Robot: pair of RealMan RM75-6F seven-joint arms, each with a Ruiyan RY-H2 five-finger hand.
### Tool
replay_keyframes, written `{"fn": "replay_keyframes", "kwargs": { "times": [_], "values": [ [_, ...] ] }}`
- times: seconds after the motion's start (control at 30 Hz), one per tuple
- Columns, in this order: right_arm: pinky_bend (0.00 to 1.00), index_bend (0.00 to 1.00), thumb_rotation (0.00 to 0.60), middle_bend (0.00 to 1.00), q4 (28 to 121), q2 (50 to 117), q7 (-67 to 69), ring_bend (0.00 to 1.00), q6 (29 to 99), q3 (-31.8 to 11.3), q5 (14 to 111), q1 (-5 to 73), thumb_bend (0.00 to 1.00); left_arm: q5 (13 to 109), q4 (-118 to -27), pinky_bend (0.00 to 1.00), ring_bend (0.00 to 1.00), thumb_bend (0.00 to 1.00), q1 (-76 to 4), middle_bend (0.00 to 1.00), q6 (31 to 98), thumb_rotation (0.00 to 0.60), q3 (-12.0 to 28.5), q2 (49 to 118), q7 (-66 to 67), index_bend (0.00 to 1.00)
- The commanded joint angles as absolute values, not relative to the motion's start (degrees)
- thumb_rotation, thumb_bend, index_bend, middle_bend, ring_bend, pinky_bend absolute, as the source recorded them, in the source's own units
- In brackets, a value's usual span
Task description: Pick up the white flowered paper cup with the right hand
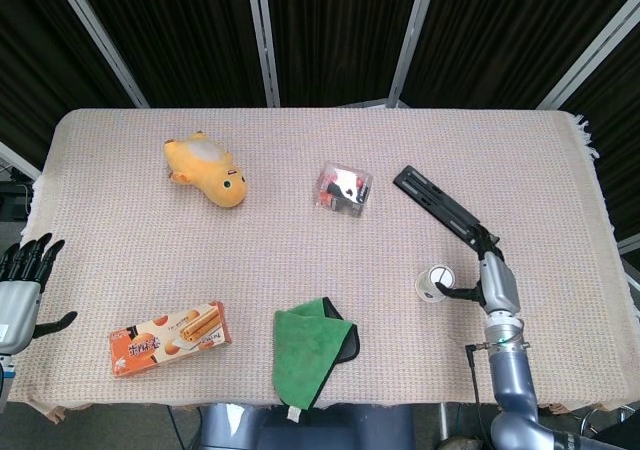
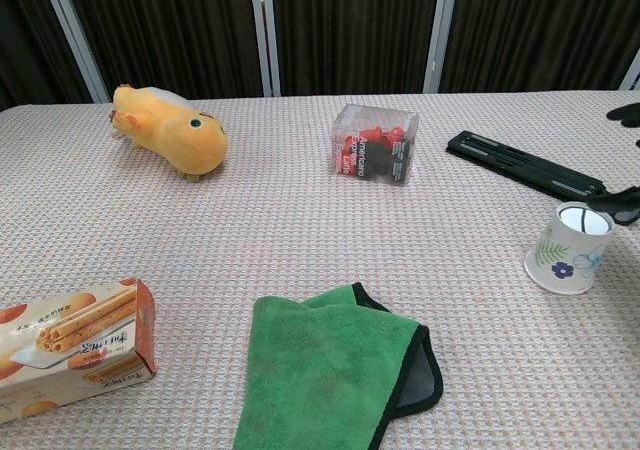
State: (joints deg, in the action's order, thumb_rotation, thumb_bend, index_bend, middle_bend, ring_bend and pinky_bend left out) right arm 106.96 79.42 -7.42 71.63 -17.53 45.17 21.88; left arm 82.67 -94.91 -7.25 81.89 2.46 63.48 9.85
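Observation:
The white flowered paper cup [image 1: 434, 282] stands on the table cloth at the right, mouth down and leaning a little to the right in the chest view [image 2: 570, 247]. My right hand [image 1: 495, 278] is just to the right of it, fingers spread and holding nothing. One dark fingertip [image 2: 620, 204] reaches toward the cup's top; I cannot tell whether it touches. Only the fingertips show at the chest view's right edge. My left hand [image 1: 22, 285] hangs off the table's left edge with its fingers apart and nothing in them.
A black bar [image 1: 445, 208] lies just behind the cup and the right hand. A clear box of red items [image 1: 344, 189], a yellow plush toy [image 1: 208, 168], a green cloth [image 1: 314, 345] and a biscuit box [image 1: 168, 336] lie further left.

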Motion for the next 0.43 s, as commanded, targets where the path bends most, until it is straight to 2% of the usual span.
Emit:
{"fn": "replay_keyframes", "kwargs": {
  "times": [0.03, 0.13, 0.27, 0.43],
  "values": [
    [0.00, 0.09, 0.600, 0.00, 110.86, 72.67, -8.01, 0.00, 70.41, -15.70, 50.73, 20.35, 0.11, 82.70, -94.90, 0.00, 0.00, 0.00, -7.26, 0.00, 81.86, 0.600, 2.44, 63.46, 9.79, 0.00],
    [0.00, 0.06, 0.600, 0.00, 109.65, 67.87, -10.15, 0.00, 71.91, -11.43, 60.43, 18.30, 0.09, 82.66, -94.92, 0.00, 0.00, 0.00, -7.26, 0.00, 81.87, 0.600, 2.46, 63.44, 9.82, 0.00],
    [0.00, 0.02, 0.600, 0.00, 102.38, 68.73, -11.98, 0.00, 79.13, -6.63, 73.11, 15.03, 0.06, 82.57, -94.99, 0.00, 0.00, 0.00, -7.24, 0.00, 81.96, 0.600, 2.50, 63.57, 10.18, 0.00],
    [0.00, 0.00, 0.600, 0.00, 96.59, 69.41, -12.95, 0.00, 81.71, -4.32, 77.89, 13.38, 0.05, 82.32, -95.05, 0.00, 0.00, 0.00, -7.30, 0.00, 81.90, 0.600, 2.64, 63.69, 10.37, 0.00]
  ]
}}
